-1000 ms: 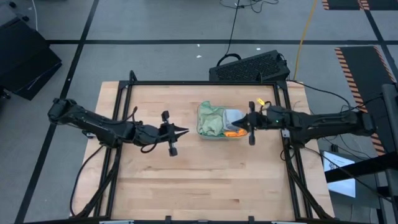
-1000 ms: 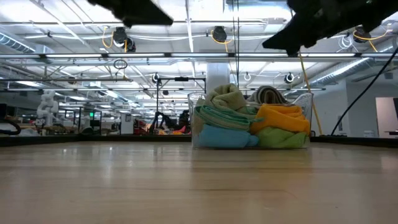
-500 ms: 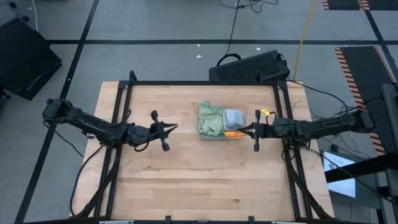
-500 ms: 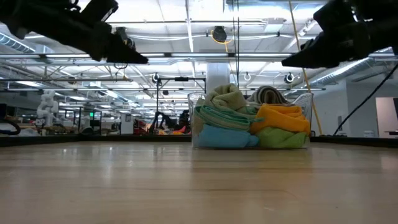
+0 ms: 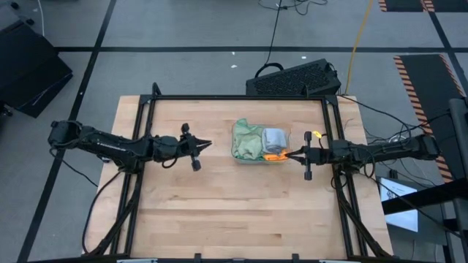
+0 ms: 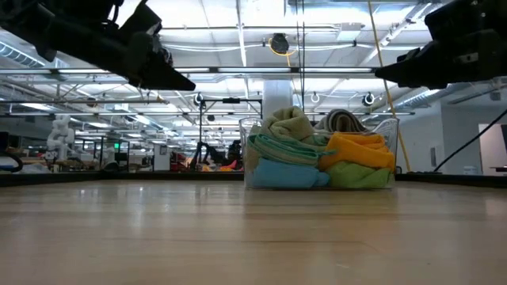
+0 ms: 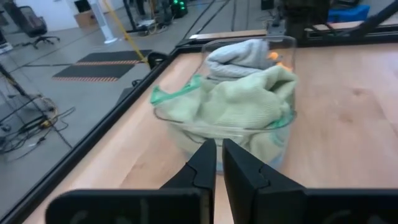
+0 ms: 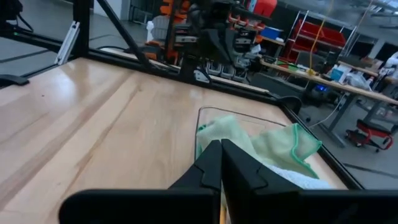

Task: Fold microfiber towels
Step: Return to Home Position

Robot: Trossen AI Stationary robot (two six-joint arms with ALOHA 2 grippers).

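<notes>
High view: I see the wooden surface from above. A clear tray sits toward the far edge, nearer the right edge than the left, packed with folded towels. The left arm's fingers point at the tray from the left, well apart from it. The right arm's fingers point from the right, just beside the tray's near right corner.

Low view: pale green and grey towels are on top, with orange, blue and bright green below. Both arms hang above the surface.

Left wrist view: the fingers are pressed together, holding nothing.

Right wrist view: the fingers are together and empty, aimed at the tray.
</notes>
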